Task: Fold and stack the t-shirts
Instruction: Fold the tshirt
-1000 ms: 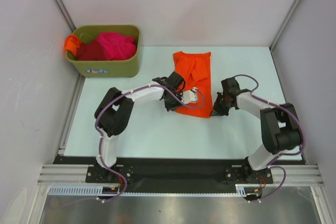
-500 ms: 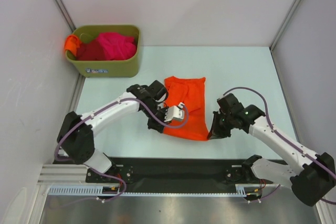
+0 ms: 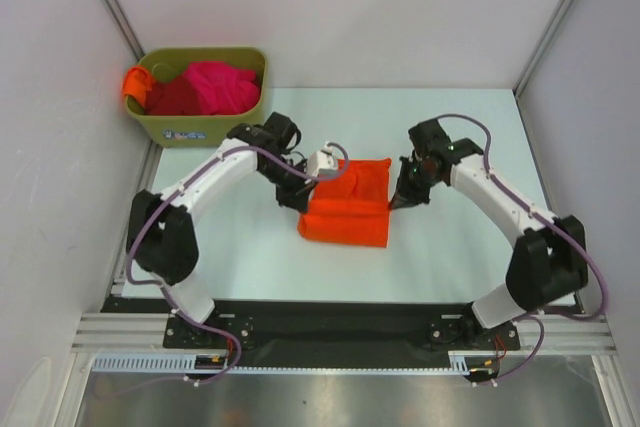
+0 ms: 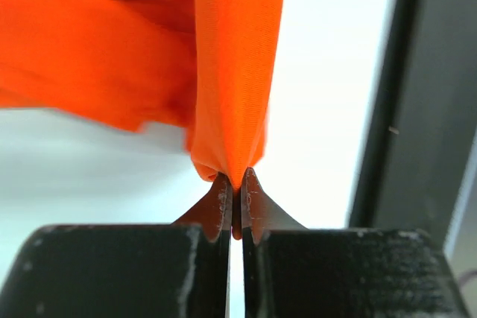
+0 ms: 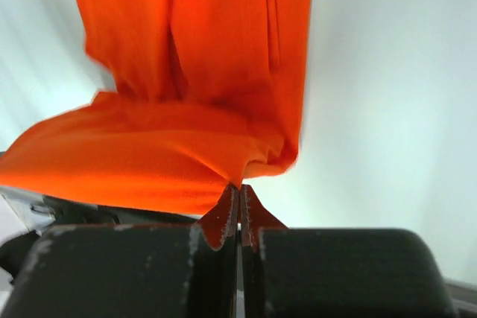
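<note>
A bright orange t-shirt (image 3: 348,209) lies partly folded mid-table, its far end on the table and its near part lifted. My left gripper (image 3: 303,196) is shut on the shirt's left edge; the left wrist view shows orange cloth (image 4: 231,72) pinched between the fingertips. My right gripper (image 3: 396,199) is shut on the shirt's right edge; the right wrist view shows the cloth (image 5: 186,109) hanging from the fingertips. Magenta-pink (image 3: 217,86), dark red (image 3: 172,98) and orange (image 3: 134,82) shirts sit in the bin.
An olive-green plastic bin (image 3: 207,126) stands at the table's far left corner. White enclosure walls with metal frame rails surround the pale table (image 3: 460,247). A black base strip runs along the near edge.
Both grippers have carried the shirt's near edge away from me, up and over toward the far end, so the shirt is now doubled into a shorter shape. Both arms reach farther back.
</note>
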Robot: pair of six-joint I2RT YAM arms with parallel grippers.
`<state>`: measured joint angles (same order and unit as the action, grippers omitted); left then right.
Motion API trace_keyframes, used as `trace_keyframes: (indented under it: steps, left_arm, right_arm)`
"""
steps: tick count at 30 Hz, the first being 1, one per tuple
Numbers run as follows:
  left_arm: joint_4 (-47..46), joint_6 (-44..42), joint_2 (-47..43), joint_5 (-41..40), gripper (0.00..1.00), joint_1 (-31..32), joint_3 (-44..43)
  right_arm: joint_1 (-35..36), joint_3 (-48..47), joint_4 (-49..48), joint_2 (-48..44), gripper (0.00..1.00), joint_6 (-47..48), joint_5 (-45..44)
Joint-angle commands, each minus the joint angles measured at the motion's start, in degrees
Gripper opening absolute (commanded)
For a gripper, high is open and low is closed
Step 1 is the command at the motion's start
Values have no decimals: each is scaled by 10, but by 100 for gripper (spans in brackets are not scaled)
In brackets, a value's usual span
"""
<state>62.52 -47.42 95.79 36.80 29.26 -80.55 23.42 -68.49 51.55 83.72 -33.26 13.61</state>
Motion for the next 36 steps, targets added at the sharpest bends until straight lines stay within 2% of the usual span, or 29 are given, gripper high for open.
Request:
trace_keyframes:
  steps: [1,9,18,21,23,24,25,26,28,29,32,35,36]
  left_arm:
    - [-27,16,47,-16,0,-31,-64]
    - [-62,110,193,-27,0,-74,-224]
    - [-133,188,276,-67,1,-89,-290]
    - [-164,215,291,-78,8,-89,-297]
    - [-182,242,297,-90,21,-89,-296]
    - [-190,248,301,-101,28,-89,-298]
    - [-208,258,307,-107,40,-89,-299]
    - [-219,275,309,-116,45,-89,-304]
    - [-244,296,316,-162,55,-90,-318]
    - [-246,317,318,-179,56,-93,-329]
    - [-240,361,305,-212,56,-110,-368]
    - [-246,388,270,-198,52,-112,-321]
    - [-252,396,246,-183,51,-108,-274]
  right_arm:
    - [-43,-79,-34,55,0,64,-31]
    - [-78,-207,-78,203,0,70,-30]
    - [-101,-279,-120,293,0,41,-46]
    - [-105,-294,-125,317,0,32,-57]
    - [-106,-295,-137,327,0,24,-60]
    - [-108,-294,-142,333,5,17,-62]
    - [-111,-295,-154,343,12,14,-64]
    - [-112,-299,-160,348,29,10,-67]
    - [-116,-306,-179,361,40,8,-77]
    - [-118,-326,-178,372,43,9,-83]
    - [-124,-364,-169,380,44,34,-92]
    - [-119,-358,-174,360,44,71,-103]
    - [-117,-336,-178,344,44,78,-103]
